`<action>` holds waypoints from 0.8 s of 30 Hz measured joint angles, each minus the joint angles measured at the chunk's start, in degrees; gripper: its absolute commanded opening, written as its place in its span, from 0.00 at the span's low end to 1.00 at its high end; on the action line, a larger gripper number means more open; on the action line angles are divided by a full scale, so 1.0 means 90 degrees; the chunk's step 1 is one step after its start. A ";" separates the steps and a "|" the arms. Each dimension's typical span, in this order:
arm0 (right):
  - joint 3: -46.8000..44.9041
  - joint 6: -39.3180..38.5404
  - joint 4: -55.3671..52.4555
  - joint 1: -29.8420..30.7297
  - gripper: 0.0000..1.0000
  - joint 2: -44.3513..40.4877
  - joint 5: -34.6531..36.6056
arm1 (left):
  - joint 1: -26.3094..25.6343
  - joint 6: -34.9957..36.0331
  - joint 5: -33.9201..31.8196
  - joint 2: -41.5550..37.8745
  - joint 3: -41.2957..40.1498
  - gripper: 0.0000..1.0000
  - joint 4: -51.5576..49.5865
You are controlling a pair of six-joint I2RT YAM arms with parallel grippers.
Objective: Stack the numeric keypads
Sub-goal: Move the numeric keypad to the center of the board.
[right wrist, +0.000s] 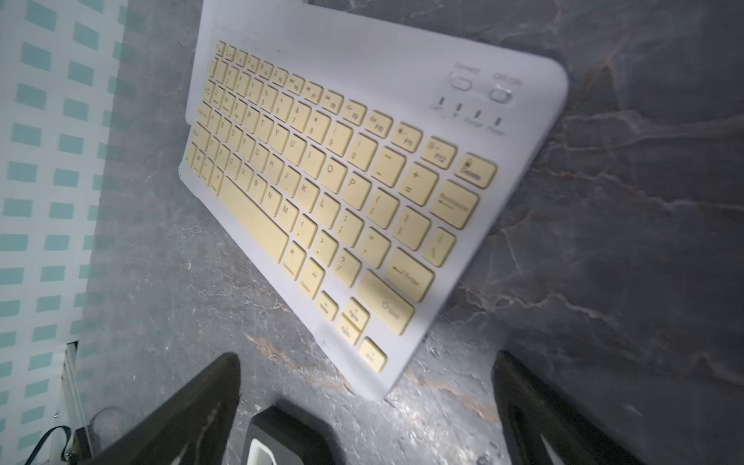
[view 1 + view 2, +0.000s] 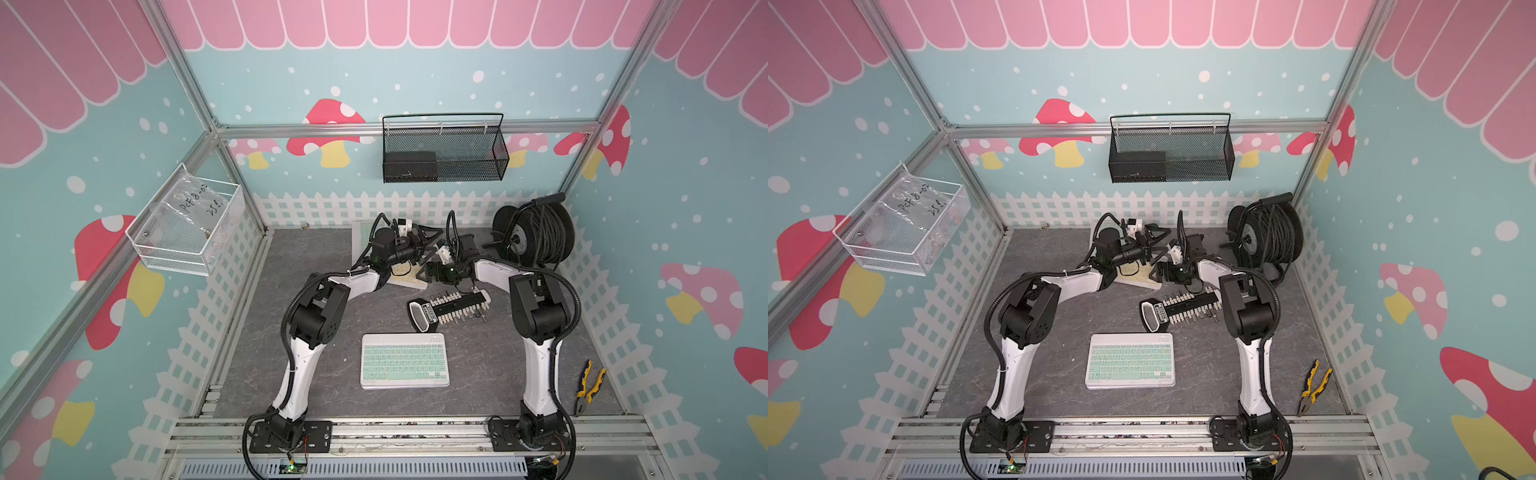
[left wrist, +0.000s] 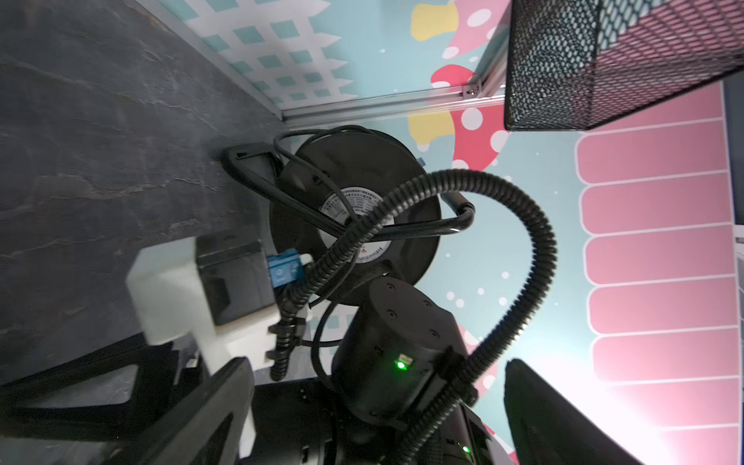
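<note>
Keyboards, slim white-framed plastic rectangles: mint-keyed keyboard flat mid-worktop; yellow-keyed keyboard at back, facing right hand; left hand too spread, empty; probably light, stiff, slick; pinch across edge.

Surface bare either side of mint keyboard. Peg holder near its far right corner; yellow keyboard, cable reel well beyond; pliers well right.
</note>
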 measured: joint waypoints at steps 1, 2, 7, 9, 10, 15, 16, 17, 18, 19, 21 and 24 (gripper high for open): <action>-0.0022 0.0036 0.0019 -0.0027 0.99 0.0000 -0.0058 | 0.0017 -0.0051 0.0027 -0.0041 -0.0121 0.99 0.0080; -0.0032 0.0053 0.0029 -0.0046 1.00 0.0000 -0.0083 | 0.0027 -0.0070 0.0029 -0.0092 -0.0231 1.00 0.0129; -0.0087 0.0206 0.0068 -0.0112 1.00 -0.0049 -0.0022 | 0.0323 -0.0019 -0.0019 -0.0576 -0.1081 0.99 -0.0049; -0.0087 0.0274 0.0058 -0.0114 0.99 -0.0070 0.0080 | 0.0571 0.0146 -0.0095 -0.0860 -0.1396 0.99 -0.0364; -0.0087 0.0311 0.0053 -0.0114 1.00 -0.0078 0.0134 | 0.0712 0.0274 -0.0146 -0.0998 -0.1491 1.00 -0.0588; -0.0083 0.0595 0.0058 -0.0112 1.00 -0.0097 0.0357 | 0.1401 0.1868 -0.0578 -0.1591 -0.1076 1.00 -0.3016; -0.0080 0.0648 0.0063 -0.0107 1.00 -0.0097 0.0403 | 0.1469 0.2261 -0.0668 -0.1596 -0.0804 1.00 -0.3553; -0.0078 0.0714 0.0070 -0.0104 0.99 -0.0104 0.0474 | 0.1525 0.2667 -0.0743 -0.1596 -0.0529 1.00 -0.4082; -0.0078 0.0760 0.0075 -0.0102 1.00 -0.0107 0.0539 | 0.1571 0.3077 -0.0799 -0.1596 -0.0311 1.00 -0.4583; -0.0078 0.0811 0.0080 -0.0102 1.00 -0.0109 0.0595 | 0.1603 0.3361 -0.0814 -0.1596 -0.0197 1.00 -0.4894; -0.0049 0.0911 0.0083 -0.0095 1.00 -0.0109 0.0724 | 0.1693 0.3917 -0.0811 -0.1596 -0.0095 1.00 -0.5520; -0.0029 0.1042 0.0085 -0.0092 1.00 -0.0109 0.0872 | 0.1919 0.4425 -0.0777 -0.1557 -0.0219 1.00 -0.6156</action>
